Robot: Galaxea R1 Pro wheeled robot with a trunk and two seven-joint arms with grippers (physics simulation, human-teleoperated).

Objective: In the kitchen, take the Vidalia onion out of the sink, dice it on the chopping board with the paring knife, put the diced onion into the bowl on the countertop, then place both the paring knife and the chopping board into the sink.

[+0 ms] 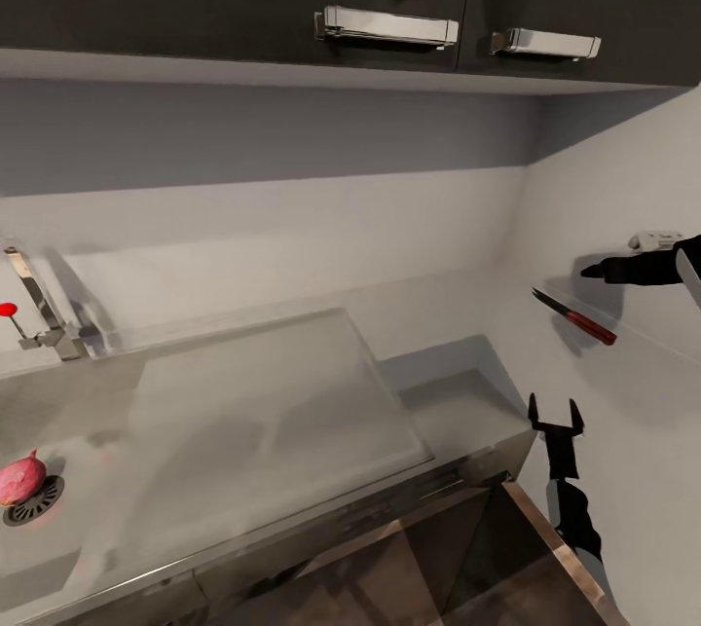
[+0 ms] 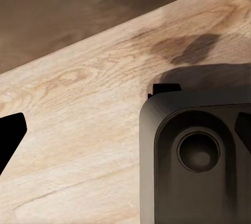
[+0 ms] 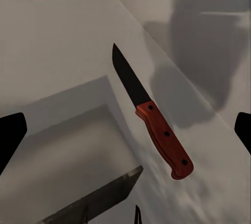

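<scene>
While hovering with the right gripper (image 1: 594,270) spread wide just above the paring knife (image 1: 574,314) on a pale ledge (image 1: 647,339) at the right, held nothing. Risked shoving the knife against the wall beside it by closing off-centre on its slim red handle. Had the left gripper (image 1: 555,410) spread too, nearer and lower. Saw the Vidalia onion (image 1: 21,478) resting on the sink's (image 1: 78,412) drain, far left.
</scene>
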